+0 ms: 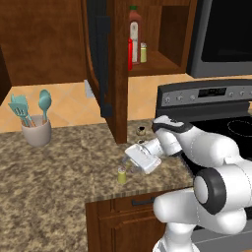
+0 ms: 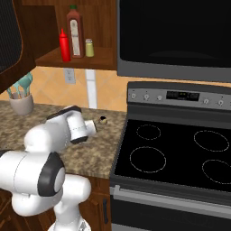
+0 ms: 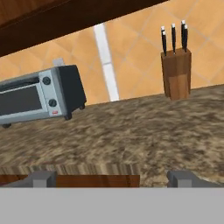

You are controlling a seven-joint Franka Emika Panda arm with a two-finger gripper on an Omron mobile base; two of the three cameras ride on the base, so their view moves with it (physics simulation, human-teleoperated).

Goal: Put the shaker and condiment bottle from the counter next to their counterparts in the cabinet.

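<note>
Shaker (image 1: pixel 121 174) stands upright on the worktop (image 1: pixel 59 182), just left of the spread, empty claw (image 1: pixel 132 170), seemingly untouched.

Shaker (image 1: pixel 121 174) on counter (image 1: pixel 59 162) — condiment bottle (image 2: pixel 65 45) in cabinet (image 2: pixel 76 57).

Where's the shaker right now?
In the left base view, the shaker stands on the counter near its front edge, just left of the open gripper.
</note>
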